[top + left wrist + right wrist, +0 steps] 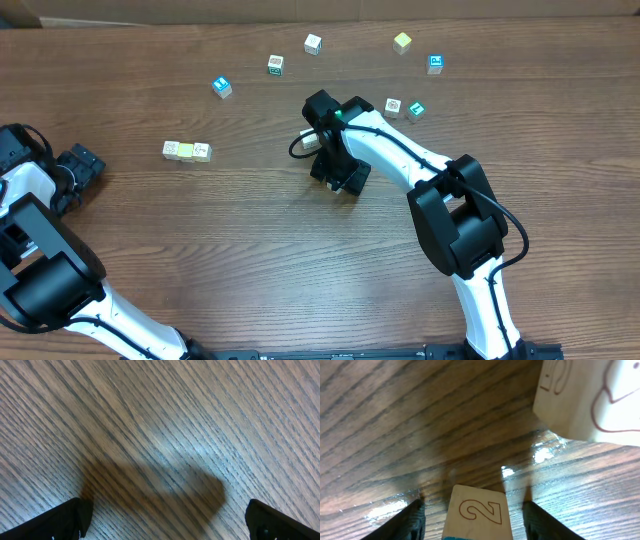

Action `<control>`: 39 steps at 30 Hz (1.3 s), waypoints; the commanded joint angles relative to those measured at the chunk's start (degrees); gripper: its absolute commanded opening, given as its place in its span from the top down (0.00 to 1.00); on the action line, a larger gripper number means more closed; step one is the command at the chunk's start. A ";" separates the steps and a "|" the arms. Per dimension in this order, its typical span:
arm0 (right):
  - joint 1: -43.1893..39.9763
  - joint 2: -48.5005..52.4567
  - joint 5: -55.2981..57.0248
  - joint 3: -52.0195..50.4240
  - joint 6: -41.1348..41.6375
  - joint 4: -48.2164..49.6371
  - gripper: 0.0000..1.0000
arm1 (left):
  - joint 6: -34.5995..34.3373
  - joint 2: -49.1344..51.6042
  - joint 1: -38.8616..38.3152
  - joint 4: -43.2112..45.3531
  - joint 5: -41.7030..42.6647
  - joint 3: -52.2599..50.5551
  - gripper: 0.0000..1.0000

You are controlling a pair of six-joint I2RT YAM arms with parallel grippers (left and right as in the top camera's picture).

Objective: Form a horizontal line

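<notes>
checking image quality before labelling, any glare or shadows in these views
Right wrist view: white glare patches on the table beside the cube marked 2, dark shadow around it. Left wrist view: one broad soft shadow on the table, grain sharp. Overhead view: even light, no glare.

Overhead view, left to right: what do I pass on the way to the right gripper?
First the left gripper → short row of touching cubes → blue cube → green-printed white cube → white cube → right gripper.

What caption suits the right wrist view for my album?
Open right end effector straddles a cube marked 2, wood table beneath, another printed cube beyond.
</notes>
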 commanded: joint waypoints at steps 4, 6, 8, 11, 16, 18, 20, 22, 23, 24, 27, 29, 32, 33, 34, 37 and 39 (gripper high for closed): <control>0.15 -0.74 0.55 -0.37 0.63 0.35 0.48 | -0.79 4.24 0.96 -2.25 -1.86 -3.41 0.01; 0.15 -0.74 0.55 -0.37 0.63 0.22 0.50 | -0.79 4.24 0.96 -2.27 -1.86 -3.41 0.01; 0.15 -0.74 0.55 -0.35 0.63 0.11 0.51 | -0.79 4.24 0.96 -2.27 -1.86 -3.41 0.00; 0.07 -0.74 0.55 -0.31 0.61 -0.13 0.54 | -0.79 4.24 0.96 -2.25 -1.86 -3.41 0.01; -0.39 -0.74 0.52 0.15 0.02 -0.98 0.45 | -0.79 4.24 0.96 -2.25 -1.86 -3.41 0.00; -0.63 -0.74 0.48 0.17 0.00 -1.05 0.41 | -0.79 4.24 0.96 -2.25 -1.86 -3.41 0.00; -0.66 -0.74 0.48 0.22 0.00 -1.05 0.41 | -0.79 4.24 0.96 -2.25 -1.86 -3.41 0.00; -0.66 -0.74 0.46 0.66 0.00 -1.60 0.41 | -0.79 4.24 0.96 -2.27 -1.86 -3.41 0.00; -0.66 -0.74 0.48 1.09 0.00 -2.16 0.41 | -0.79 4.24 0.96 -2.27 -1.86 -3.41 0.01; -0.66 -0.74 0.52 1.64 0.00 -2.86 0.40 | -0.79 4.24 0.96 -2.27 -1.86 -3.41 0.00; -0.66 -0.74 0.55 3.69 0.00 -4.70 0.40 | -0.79 4.24 0.96 -2.25 -1.86 -3.41 0.00; -0.63 -0.74 0.50 4.66 0.00 -4.87 0.40 | -0.79 4.24 0.96 -2.25 -1.86 -3.41 0.01; -0.63 -0.74 0.50 5.07 0.02 -4.81 0.41 | -0.79 4.24 0.96 -2.25 -1.86 -3.41 0.00; -0.63 -0.74 0.52 5.07 0.00 -4.81 0.41 | -0.79 4.24 0.96 -2.25 -1.86 -3.41 0.01; -0.63 -0.74 0.52 5.07 0.00 -4.81 0.43 | -0.79 4.24 0.96 -2.25 -1.86 -3.41 0.00; -0.63 -0.74 0.50 5.07 0.00 -4.72 0.49 | -0.79 4.24 0.96 -2.25 -1.86 -3.41 0.01; -0.63 -0.74 0.50 5.05 0.00 -4.74 0.55 | -0.79 4.24 0.96 -2.27 -1.86 -3.41 0.00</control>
